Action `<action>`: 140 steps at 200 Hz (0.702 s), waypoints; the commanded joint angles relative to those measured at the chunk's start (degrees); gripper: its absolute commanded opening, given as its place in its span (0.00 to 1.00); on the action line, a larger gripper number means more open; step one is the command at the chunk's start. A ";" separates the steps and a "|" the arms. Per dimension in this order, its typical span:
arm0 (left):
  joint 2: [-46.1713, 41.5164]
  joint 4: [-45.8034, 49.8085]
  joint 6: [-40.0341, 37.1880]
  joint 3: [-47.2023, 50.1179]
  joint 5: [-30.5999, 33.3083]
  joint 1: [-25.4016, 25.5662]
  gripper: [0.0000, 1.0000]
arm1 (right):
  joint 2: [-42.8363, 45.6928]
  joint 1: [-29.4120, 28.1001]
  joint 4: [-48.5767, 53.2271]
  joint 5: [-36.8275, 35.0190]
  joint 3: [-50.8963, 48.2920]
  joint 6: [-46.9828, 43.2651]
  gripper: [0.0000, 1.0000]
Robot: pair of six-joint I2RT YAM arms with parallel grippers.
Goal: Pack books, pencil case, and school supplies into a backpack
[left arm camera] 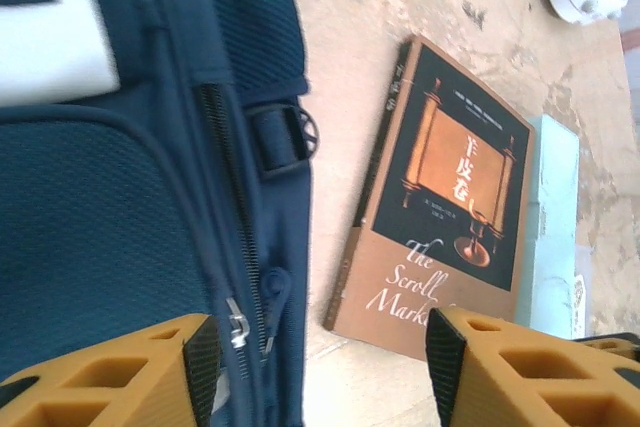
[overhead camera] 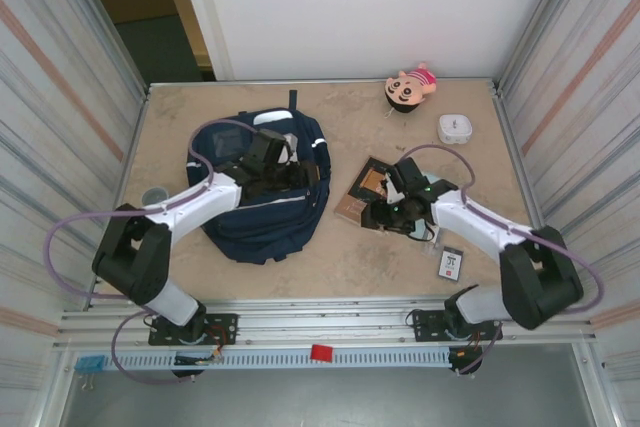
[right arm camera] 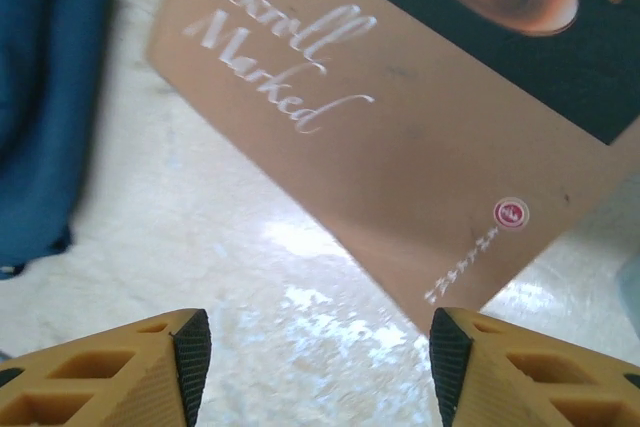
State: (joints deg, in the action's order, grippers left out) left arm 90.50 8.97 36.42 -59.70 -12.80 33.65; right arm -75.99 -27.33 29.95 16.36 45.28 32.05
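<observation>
1. The left gripper (left arm camera: 320, 359) hangs over the right edge of the backpack (overhead camera: 270, 212), above its zip pull (left arm camera: 236, 323). Its jaws stand about half apart and hold nothing.
2. The backpack lies flat on the left half of the table (overhead camera: 340, 117).
3. The book (left arm camera: 440, 207) lies face up just right of the backpack, with a strip of bare table between them.
4. The pencil case (left arm camera: 555, 237) lies along the book's right side.
5. The right gripper (right arm camera: 315, 357) hovers at the book's lower corner, jaws likewise parted and empty.
6. The card packet (overhead camera: 452, 263) lies near the right arm's base.
</observation>
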 commanded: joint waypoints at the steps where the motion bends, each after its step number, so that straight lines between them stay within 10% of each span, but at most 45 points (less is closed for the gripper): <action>1: 3.93 -1.69 0.14 -4.34 -1.55 2.19 0.58 | 4.25 4.12 2.58 2.05 1.69 4.92 0.63; 140: 25.28 2.79 -3.37 -19.54 -2.93 6.34 0.55 | -12.39 9.08 4.49 2.11 5.54 7.65 0.58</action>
State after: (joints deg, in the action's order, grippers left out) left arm 113.62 9.61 34.76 -76.40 -14.68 39.51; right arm -86.39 -17.72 33.91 19.33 49.74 38.59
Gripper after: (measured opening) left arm 0.550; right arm 0.584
